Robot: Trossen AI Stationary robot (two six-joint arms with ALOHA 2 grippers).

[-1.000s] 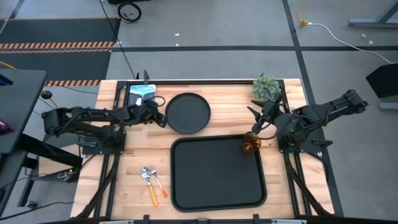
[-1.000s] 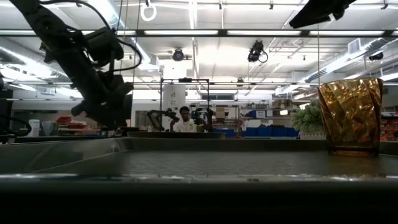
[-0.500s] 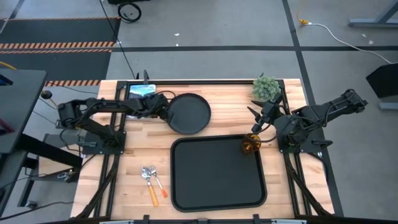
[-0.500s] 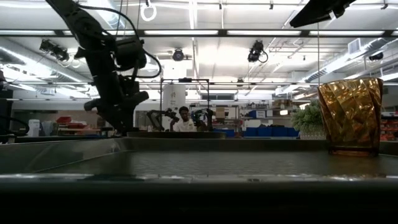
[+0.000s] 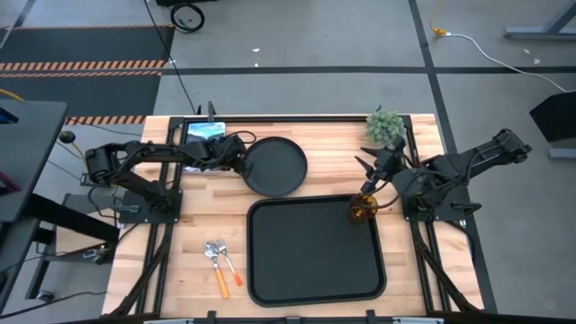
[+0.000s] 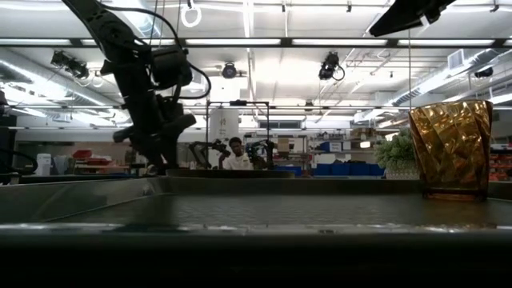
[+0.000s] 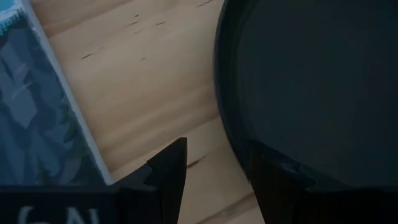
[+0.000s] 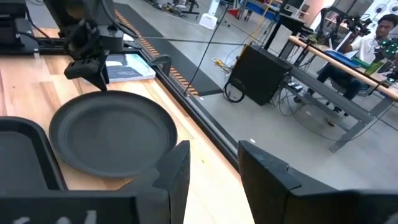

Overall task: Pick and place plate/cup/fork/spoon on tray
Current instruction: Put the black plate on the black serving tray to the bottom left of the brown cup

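Note:
The round black plate lies flat on the wooden table, just beyond the black tray. My left gripper is open at the plate's left rim; in the left wrist view one finger stands over the bare wood and the other over the plate's inside. The amber cup stands upright in the tray's far right corner, and also shows in the low view. My right gripper is open and empty just beyond the cup. The spoon and fork lie on the table left of the tray. My left gripper has its two fingers on either side of the plate's left rim, coming from the table's left and pointing down at a slant. I cannot tell whether either finger touches the rim. The plate lies flat on the table.
A blue and white book lies at the far left beside my left gripper. A small green plant stands at the far right, close to my right arm. A person sits in the room behind the table.
My left gripper has gone toward the table's right edge and reached the plate's left rim, with the arm stretched out. It has since held there. The plate has shifted slightly to the right; the cup and my right arm have stayed where they were.

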